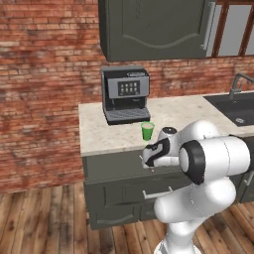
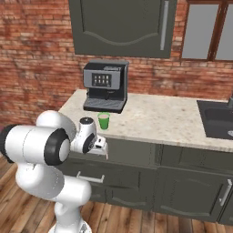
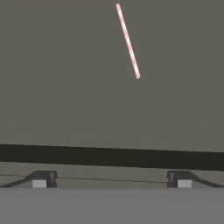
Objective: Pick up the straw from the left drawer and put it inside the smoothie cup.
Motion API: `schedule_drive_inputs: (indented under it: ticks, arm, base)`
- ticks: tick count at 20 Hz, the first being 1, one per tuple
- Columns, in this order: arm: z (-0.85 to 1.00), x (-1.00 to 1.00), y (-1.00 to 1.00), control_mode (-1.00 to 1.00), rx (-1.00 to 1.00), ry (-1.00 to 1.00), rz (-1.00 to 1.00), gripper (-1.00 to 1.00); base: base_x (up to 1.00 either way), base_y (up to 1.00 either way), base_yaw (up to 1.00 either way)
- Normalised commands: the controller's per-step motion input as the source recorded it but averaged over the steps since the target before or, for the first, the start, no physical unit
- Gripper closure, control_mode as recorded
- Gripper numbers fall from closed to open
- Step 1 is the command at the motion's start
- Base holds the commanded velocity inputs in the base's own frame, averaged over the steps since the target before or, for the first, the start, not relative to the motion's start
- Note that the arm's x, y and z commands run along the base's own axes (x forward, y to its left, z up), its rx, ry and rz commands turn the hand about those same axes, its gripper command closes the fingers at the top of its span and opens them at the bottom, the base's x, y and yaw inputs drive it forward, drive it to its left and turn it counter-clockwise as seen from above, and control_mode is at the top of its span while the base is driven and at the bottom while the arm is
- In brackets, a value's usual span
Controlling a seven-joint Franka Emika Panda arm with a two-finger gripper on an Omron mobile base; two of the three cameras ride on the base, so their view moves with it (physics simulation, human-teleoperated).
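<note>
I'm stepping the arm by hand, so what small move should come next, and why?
Probably ease the open pincer forward and down toward the straw. In the hand view the straw lies loose on the drawer floor, well beyond the fingertips, with nothing gripped.

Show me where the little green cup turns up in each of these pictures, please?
Left base view: the green cup stands on the counter just right of centre, in front of the coffee machine.
Right base view: the cup is left of centre, near the counter's front edge, by the same coffee machine.
Hand view: no cup here; a thin pink straw lies on a grey surface.
Shared landmark: the coffee machine.
</note>
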Motion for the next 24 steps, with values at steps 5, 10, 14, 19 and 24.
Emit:
schedule_drive_inputs:
  ticks: [5,10,14,19,24]
  arm:
    - [-0.20,0.30,-0.05,-1.00,0.00,0.00,0.00,-1.00]
    - [-0.18,0.28,-0.03,-1.00,0.00,0.00,0.00,-1.00]
    - [-0.31,0.14,0.00,-1.00,0.00,0.00,0.00,-1.00]
    - [-0.37,0.04,0.00,-1.00,-0.01,0.09,0.00,-1.00]
    - [-0.29,-0.09,0.00,-1.00,-0.03,0.22,0.00,-1.00]
  base:
    - [0.00,0.00,0.00]
    - [0.00,0.00,0.00]
    - [0.00,0.00,0.00]
    - [0.00,0.00,0.00]
    - [0.00,0.00,0.00]
